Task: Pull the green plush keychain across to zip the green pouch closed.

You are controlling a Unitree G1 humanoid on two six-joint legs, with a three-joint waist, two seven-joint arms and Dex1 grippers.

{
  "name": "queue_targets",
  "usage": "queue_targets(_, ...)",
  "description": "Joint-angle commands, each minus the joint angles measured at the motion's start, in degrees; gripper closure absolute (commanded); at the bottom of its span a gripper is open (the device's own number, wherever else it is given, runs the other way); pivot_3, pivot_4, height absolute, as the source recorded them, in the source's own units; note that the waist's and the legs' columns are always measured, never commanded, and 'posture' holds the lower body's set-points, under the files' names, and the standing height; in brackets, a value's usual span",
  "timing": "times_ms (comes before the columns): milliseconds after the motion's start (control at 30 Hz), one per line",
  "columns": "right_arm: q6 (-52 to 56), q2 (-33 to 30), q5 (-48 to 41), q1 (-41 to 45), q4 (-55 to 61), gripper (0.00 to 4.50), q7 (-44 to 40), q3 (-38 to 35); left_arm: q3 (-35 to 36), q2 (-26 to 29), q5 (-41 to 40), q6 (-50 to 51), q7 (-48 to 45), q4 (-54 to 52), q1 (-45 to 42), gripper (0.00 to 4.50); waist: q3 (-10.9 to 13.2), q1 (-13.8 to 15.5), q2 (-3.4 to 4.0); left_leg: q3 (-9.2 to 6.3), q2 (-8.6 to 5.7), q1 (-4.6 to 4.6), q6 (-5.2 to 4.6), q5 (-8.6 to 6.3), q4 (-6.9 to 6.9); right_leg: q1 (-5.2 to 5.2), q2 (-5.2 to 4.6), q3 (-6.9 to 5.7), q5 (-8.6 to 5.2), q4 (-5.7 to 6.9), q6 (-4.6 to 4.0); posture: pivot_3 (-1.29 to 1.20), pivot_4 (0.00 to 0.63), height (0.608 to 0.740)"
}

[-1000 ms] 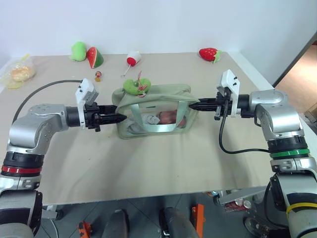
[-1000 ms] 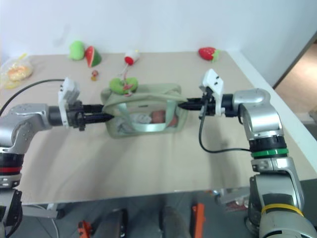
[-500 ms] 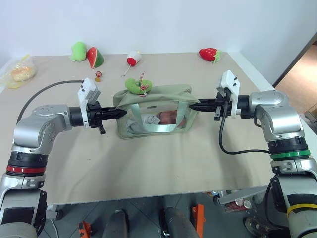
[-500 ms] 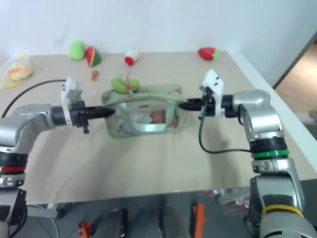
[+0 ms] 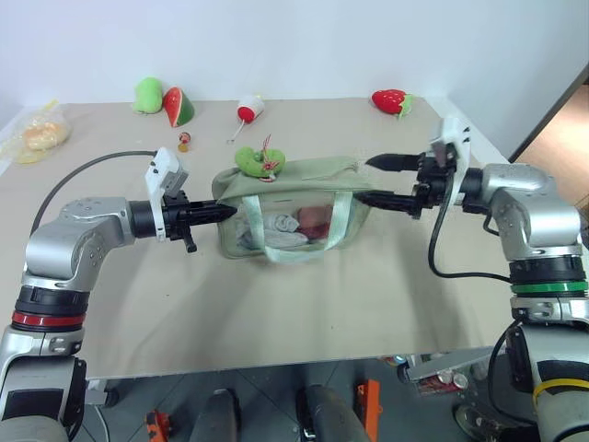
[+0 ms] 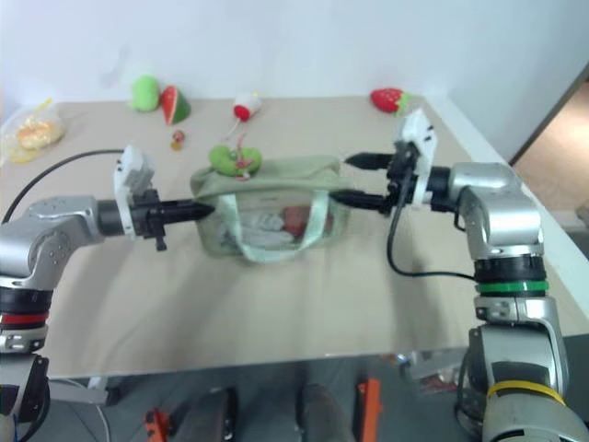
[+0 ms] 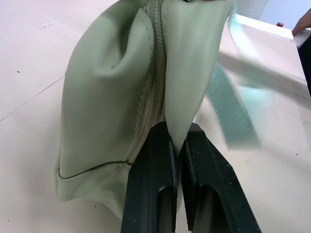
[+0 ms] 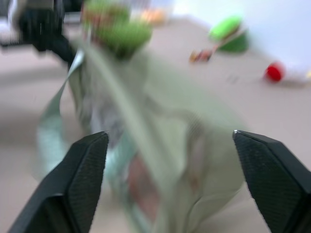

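Now left gripper (image 5: 224, 211) pinches the green pouch (image 5: 294, 198); right gripper (image 5: 370, 180), spread, must reach the green plush keychain (image 5: 258, 161)

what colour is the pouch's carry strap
Pale mint green, like the pouch; the strap shows best in the left eye view.

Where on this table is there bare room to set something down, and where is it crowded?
Bare table runs along the near edge in front of the green pouch; another free patch lies between the strawberry plush and the white-and-red toy. The far-left corner is crowded: bread bag, watermelon plush, green plush blob.
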State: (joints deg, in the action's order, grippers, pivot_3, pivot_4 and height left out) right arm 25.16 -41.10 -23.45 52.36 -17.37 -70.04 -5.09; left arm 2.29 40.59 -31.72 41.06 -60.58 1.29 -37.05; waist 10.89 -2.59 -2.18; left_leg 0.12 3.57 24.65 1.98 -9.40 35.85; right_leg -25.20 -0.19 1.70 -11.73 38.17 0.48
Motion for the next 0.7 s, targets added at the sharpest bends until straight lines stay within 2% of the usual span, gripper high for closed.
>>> queue_targets(33,-2.62,-1.25,-0.44,4.97,-3.02,0.39,2.62,-3.67,0.71,0.31,-0.45,-0.52,-0.44,-1.62,0.28,4.5,0.0,-0.01,0.0,0.0,0.0,-0.01,0.0,0.0,0.0,0.01,0.0,0.0,0.0,0.0,0.0,0.0,0.15,0.74)
queue_targets(100,-6.25,-0.64,2.02,6.36,-5.16,0.39,3.84,-2.64,0.71,0.27,-0.46,-0.5,-0.41,-1.65,0.26,4.5,-0.01,-0.02,-0.01,0.0,0.0,-0.02,0.0,0.0,-0.01,0.02,0.0,0.0,-0.01,-0.01,-0.01,0.0,0.15,0.74)
queue_targets(233,-9.54,2.48,3.74,6.98,-0.64,0.39,3.0,1.81,0.83,0.21,-0.5,-0.5,-0.32,-1.72,0.39,4.5,0.0,-0.07,0.0,0.01,0.0,-0.01,0.0,0.0,-0.02,0.0,0.0,0.02,-0.01,-0.01,0.0,0.0,0.15,0.74)
queue_targets(400,-19.11,4.25,13.82,8.51,0.3,0.39,4.73,10.23,0.97,0.06,-0.65,-0.31,-0.11,-2.21,0.56,4.5,0.0,-0.05,0.0,0.0,0.0,0.01,0.0,0.0,-0.02,-0.01,0.0,0.01,-0.01,0.0,0.0,0.0,0.15,0.74)
queue_targets(533,-29.53,4.44,22.94,12.47,-3.49,0.39,6.77,15.99,1.11,-0.13,-0.75,-0.25,0.26,-2.47,0.58,4.5,0.0,-0.05,0.01,0.03,0.0,0.04,0.0,0.0,-0.01,-0.04,-0.02,0.02,-0.01,-0.01,0.02,0.0,0.15,0.74)
queue_targets(700,-35.53,5.99,24.44,15.82,-7.82,0.39,6.01,17.3,1.47,-0.21,-1.16,0.11,0.76,-3.44,1.24,4.5,0.0,-0.02,0.01,0.0,0.01,0.03,0.0,0.0,-0.04,-0.04,0.0,0.0,-0.02,-0.01,-0.01,0.0,0.15,0.74)
